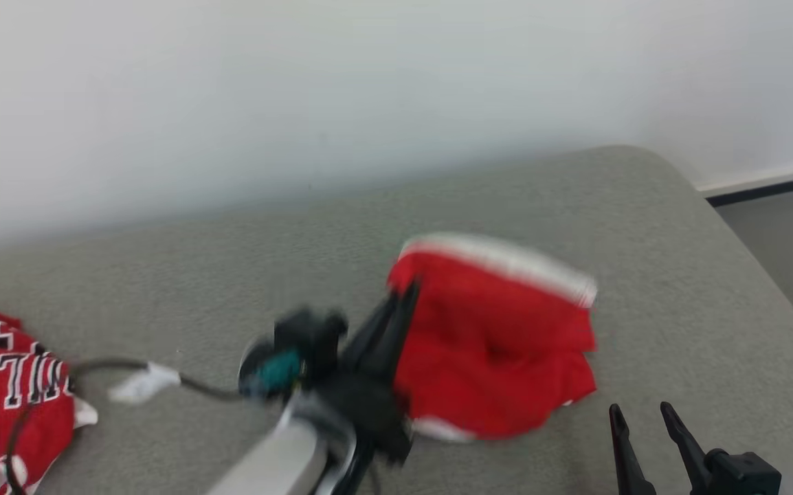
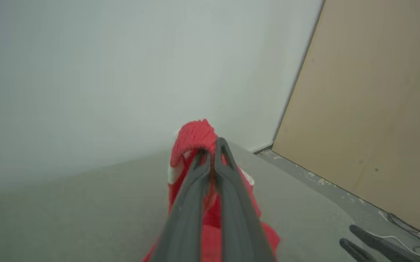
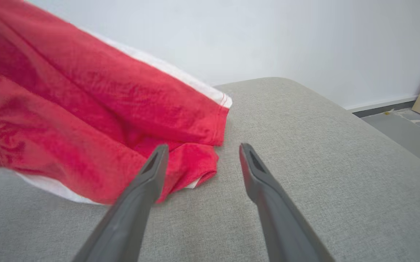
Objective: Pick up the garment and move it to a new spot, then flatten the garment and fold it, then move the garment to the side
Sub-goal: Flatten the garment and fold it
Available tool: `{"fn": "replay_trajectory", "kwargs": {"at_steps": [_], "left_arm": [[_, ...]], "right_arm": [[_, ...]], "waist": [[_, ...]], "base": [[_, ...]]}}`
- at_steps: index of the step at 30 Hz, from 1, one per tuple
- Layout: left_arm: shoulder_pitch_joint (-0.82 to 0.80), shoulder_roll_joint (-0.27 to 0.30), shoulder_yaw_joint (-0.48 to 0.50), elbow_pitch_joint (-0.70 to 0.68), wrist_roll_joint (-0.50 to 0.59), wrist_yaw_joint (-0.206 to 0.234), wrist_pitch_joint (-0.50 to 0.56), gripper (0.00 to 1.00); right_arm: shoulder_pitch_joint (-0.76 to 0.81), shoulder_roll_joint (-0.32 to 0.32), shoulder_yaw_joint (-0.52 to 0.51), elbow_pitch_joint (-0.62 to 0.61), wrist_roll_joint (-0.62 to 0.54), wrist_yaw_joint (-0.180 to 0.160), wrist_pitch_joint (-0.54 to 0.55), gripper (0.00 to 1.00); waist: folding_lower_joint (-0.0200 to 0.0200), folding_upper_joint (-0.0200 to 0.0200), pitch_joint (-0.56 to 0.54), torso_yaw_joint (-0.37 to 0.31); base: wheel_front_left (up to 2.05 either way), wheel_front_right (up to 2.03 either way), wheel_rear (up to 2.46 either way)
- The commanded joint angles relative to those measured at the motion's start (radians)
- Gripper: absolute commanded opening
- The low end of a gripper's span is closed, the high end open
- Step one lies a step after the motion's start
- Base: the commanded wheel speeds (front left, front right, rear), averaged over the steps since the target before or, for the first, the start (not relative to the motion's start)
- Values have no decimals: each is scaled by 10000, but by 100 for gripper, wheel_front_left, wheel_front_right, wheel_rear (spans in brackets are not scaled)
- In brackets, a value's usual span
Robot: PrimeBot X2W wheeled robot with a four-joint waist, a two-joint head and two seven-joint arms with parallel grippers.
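Garment: red garment with white edging, bunched, over the right-centre part of the gray surface. Its upper edge is raised and its lower folds reach the surface.
Left gripper: left gripper with fingers pressed together, clamped on a raised edge at the garment's left side. The arm is blurred in the head view.
Right gripper: right gripper with fingers spread wide and nothing between them, low and near the garment's lower right corner. Contact cannot be told.
Other cloth: lettered red cloth at the far left of the surface, well apart from the held garment.
Cable: dark cable with a white tag, running from the left wrist toward the lettered cloth.
Background: pale wall; tan board at right in the left wrist view.
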Motion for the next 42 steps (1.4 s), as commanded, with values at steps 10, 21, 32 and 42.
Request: {"fn": "replay_trajectory", "kwargs": {"at_steps": [10, 21, 32, 42], "left_arm": [[2942, 1037, -778, 1406, -152, -120, -105, 0], [3934, 585, -1678, 1773, 16, -527, -73, 70], [4856, 782, -47, 704, -2646, -468, 794, 100], [4713, 1220, 1338, -1069, -4591, -65, 1944, 100]], "right_arm": [[135, -3, -54, -70, 97, -22, 62, 100], [208, -3, -106, -30, -62, -22, 140, 100], [326, -2, -296, -110, -89, -22, 125, 100], [147, -3, -315, -277, -313, -22, 252, 100]], "waist": [[0, -1, -102, 1244], [0, -1, -335, 1273], [0, -1, -481, 1332], [0, -1, -492, 1418]], "base": [[0, 0, 0], [0, 0, 0], [0, 0, 0], [0, 0, 0]]}}
